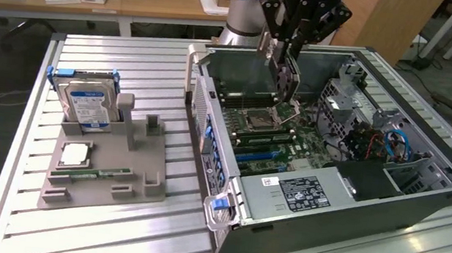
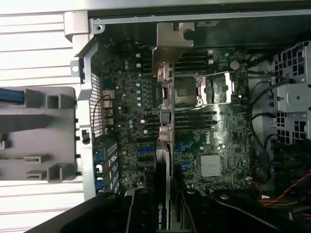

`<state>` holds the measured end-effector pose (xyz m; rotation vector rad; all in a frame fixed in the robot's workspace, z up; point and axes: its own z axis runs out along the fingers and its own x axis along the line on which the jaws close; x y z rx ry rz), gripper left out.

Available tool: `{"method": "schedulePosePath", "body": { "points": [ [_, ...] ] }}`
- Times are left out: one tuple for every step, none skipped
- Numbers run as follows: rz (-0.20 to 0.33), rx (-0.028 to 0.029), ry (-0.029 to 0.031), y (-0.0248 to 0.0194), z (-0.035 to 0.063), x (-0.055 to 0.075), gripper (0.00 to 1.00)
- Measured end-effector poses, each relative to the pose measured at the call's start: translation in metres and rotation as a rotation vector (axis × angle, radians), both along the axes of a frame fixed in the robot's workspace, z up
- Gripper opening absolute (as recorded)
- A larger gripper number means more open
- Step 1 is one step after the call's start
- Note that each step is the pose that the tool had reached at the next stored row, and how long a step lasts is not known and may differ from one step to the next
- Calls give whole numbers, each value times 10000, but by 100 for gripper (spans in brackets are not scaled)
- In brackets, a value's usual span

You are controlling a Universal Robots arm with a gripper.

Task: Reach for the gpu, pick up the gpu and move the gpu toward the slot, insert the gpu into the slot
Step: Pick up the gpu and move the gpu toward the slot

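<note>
Above open case [image 1: 351, 202] on slatted metal table [image 1: 118, 233], gripper [image 1: 290, 49] clamps gpu [image 1: 285, 85], seemingly upright.

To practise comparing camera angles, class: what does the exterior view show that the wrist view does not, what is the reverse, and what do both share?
Exterior view adds: the loose processor lying on the grey fixture, and the labelled power supply. Wrist view adds: white lettering on the edge of the gpu. Both share: the gpu held by the pincer over the motherboard and its processor socket.
</note>
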<state>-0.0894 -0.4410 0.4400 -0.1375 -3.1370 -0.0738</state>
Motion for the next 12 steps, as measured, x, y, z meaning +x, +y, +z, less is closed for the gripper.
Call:
{"method": "schedulePosePath", "body": {
  "points": [
    [1, 0, 4, 0, 0, 26, 26],
    [2, 1, 8, 0, 0, 52, 26],
    [0, 2, 12, 0, 0, 78, 26],
    [-1, 3, 16, 0, 0, 103, 26],
    [-1, 3, 21, 0, 0, 130, 26],
    [0, 4, 25, 0, 0, 156, 26],
    [1, 5, 29, 0, 0, 184, 26],
    [2, 7, 33, -1, 0, 209, 26],
    [0, 7, 37, -1, 0, 233, 26],
    [-1, 8, 41, 0, 0, 255, 26],
    [0, 8, 45, -1, 0, 276, 26],
    [0, 7, 47, -1, 0, 294, 26]
  ]
}}
